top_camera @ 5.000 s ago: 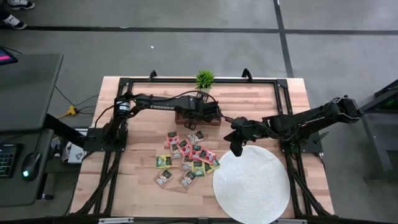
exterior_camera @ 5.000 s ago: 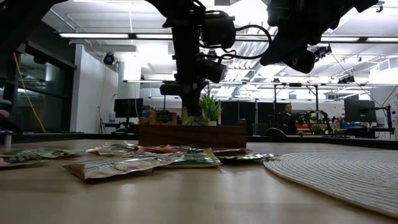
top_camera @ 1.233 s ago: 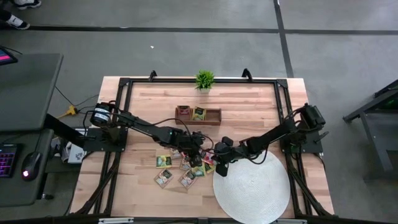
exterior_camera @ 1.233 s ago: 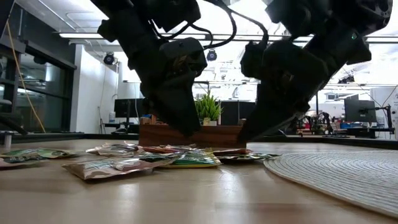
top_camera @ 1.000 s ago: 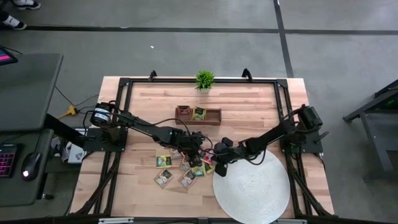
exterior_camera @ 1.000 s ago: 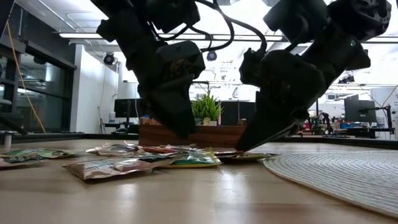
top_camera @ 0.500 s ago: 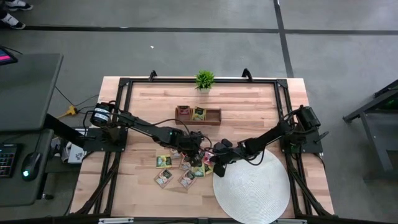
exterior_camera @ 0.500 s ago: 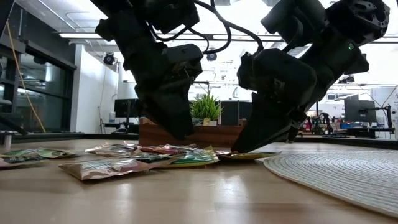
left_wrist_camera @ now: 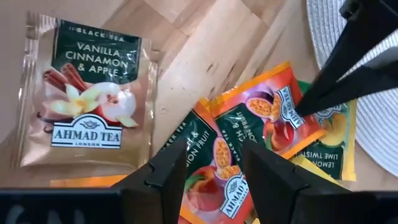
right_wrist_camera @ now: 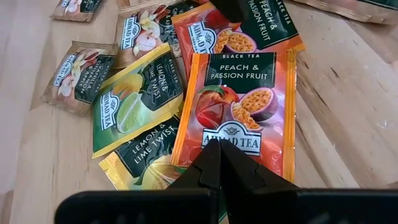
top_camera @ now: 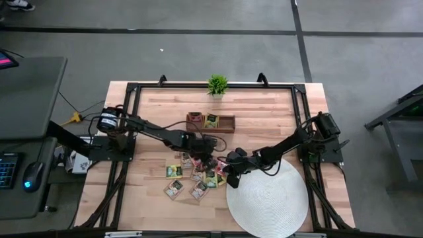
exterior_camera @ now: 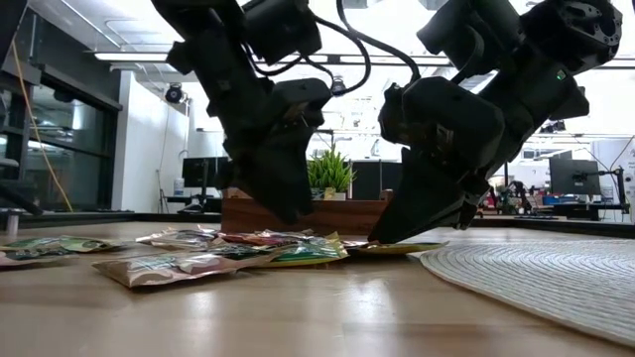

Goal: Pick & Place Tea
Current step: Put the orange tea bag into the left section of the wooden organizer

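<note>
Several tea packets (top_camera: 195, 177) lie loosely overlapped on the wooden table, orange-red, yellow, green and tan-gold ones. My left gripper (left_wrist_camera: 214, 152) hangs open a little above the pile (exterior_camera: 248, 253), its fingers either side of an orange peach packet (left_wrist_camera: 217, 168). My right gripper (right_wrist_camera: 221, 146) is shut, with its tip down on a second orange peach packet (right_wrist_camera: 233, 102) at the pile's right side, close to the round white mat (top_camera: 268, 195). In the high view the left gripper (top_camera: 200, 158) and the right gripper (top_camera: 229, 173) stand close together. My right gripper presses its shut fingertips (left_wrist_camera: 311, 96) on the top face of the orange peach packet, by the brand logo (right_wrist_camera: 229, 132) near one end. It comes slanting down from the table's right side. The packet lies flat on other packets and the table.
A low wooden box (top_camera: 210, 122) holding a few packets stands behind the pile, with a small green plant (top_camera: 217, 84) at the far edge. A tan-gold vanilla packet (left_wrist_camera: 87, 93) lies apart from the pile. Black frame rails (top_camera: 132, 125) run along the table's sides.
My left gripper has rolled far about the line along which it points, staying open above the pile. My right gripper has brought its shut tip down on the orange packet.
</note>
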Robot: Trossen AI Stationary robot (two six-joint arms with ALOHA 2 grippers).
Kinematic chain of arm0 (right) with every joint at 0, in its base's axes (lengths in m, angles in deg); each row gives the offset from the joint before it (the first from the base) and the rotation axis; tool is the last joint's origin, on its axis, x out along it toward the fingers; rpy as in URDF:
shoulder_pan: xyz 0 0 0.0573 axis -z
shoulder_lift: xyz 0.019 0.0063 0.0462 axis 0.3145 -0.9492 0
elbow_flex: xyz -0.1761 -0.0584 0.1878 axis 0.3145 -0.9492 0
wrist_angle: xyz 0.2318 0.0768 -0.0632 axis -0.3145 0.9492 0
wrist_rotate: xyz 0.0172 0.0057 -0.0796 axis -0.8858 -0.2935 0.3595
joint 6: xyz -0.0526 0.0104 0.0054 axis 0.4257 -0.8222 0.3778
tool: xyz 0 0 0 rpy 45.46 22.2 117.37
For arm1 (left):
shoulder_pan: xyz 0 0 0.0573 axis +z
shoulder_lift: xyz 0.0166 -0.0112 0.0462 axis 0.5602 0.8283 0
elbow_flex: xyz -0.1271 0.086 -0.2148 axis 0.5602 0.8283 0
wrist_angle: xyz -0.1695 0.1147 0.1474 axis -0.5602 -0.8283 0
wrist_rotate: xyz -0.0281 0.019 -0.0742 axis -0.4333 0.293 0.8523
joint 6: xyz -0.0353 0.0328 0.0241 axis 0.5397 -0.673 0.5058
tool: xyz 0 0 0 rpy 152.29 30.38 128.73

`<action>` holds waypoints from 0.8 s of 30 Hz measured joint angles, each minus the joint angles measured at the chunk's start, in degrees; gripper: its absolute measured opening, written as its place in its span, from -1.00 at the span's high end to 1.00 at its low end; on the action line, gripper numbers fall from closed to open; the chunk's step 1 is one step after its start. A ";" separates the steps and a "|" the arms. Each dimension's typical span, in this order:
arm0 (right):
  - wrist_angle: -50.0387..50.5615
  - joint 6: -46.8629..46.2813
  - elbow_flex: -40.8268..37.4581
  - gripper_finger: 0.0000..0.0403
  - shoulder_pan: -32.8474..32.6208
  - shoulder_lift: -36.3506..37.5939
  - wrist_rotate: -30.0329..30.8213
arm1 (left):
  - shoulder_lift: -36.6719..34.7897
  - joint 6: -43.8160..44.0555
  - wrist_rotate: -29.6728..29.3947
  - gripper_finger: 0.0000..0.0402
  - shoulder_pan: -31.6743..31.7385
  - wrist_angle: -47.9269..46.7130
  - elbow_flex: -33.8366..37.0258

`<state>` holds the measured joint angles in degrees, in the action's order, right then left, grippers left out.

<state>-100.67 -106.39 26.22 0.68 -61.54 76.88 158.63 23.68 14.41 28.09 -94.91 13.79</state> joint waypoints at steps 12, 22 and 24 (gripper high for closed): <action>-0.25 -0.02 -0.04 1.00 1.18 -0.04 -0.39 | 0.00 1.49 4.46 0.24 1.49 -0.01 0.00; -1.46 0.25 -0.11 1.00 1.31 -0.13 1.17 | 2.93 3.06 7.15 0.24 1.49 1.21 0.06; -1.87 0.27 -0.11 1.00 1.65 -0.13 1.12 | 3.77 2.94 9.39 0.24 1.50 1.96 -0.12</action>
<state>-102.55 -106.12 26.11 2.33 -61.68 78.00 162.40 26.63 23.80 29.60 -92.95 13.67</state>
